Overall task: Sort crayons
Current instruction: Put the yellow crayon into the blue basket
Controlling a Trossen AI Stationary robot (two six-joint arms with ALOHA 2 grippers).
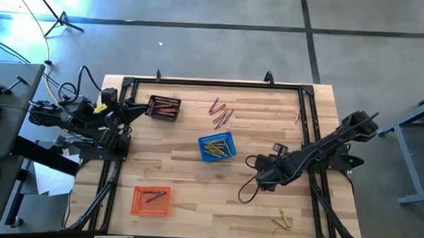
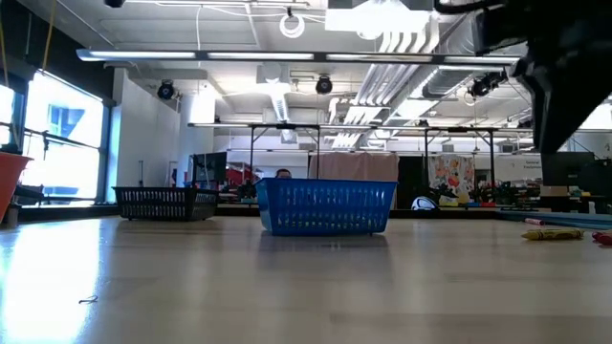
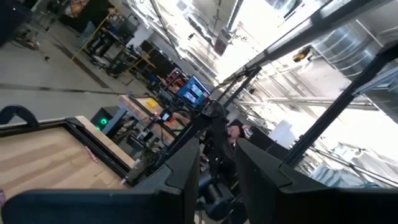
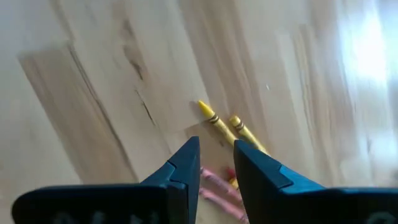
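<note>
My right gripper is open by a narrow gap and hovers, fingers pointing down, above two loose yellow crayons and some pink ones lying flat on the table. It touches none of them. In the high view the right arm hides these crayons; the low view shows the yellow ones under the arm. More pink-red crayons lie at the far middle, and yellow ones at the near right. My left gripper waits, open and empty, at the table's left.
A blue basket with yellow crayons stands mid-table, left of my right gripper. A black basket holds red crayons at the far left. An orange basket stands near left. One pink crayon lies far right.
</note>
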